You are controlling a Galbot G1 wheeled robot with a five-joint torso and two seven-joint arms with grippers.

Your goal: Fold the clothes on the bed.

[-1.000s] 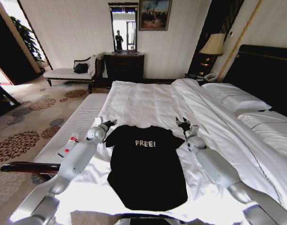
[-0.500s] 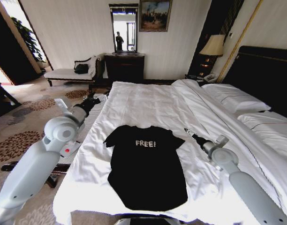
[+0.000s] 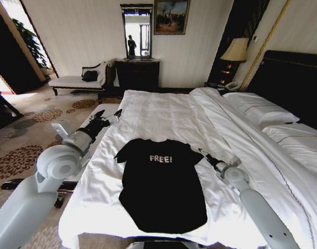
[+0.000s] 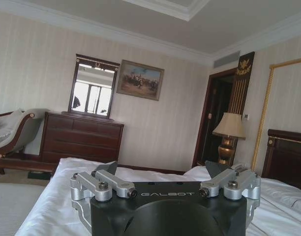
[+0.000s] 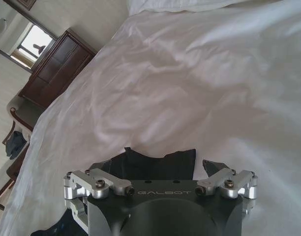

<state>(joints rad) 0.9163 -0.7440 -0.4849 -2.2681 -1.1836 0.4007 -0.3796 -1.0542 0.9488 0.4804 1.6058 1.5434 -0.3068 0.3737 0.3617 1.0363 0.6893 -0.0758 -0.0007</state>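
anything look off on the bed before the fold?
Nothing stands out. The black T-shirt lies flat and face up on the bed, not yet folded. The left gripper is open over the bed's left edge; the right gripper sits open by the shirt's sleeve.

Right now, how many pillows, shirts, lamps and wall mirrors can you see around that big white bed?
White pillows at the dark headboard: 2
Black short-sleeved T-shirt with white "FREE!" lettering: 1
Table lamp with cream shade: 1
Dark-framed wall mirror above the dresser: 1
Total: 5
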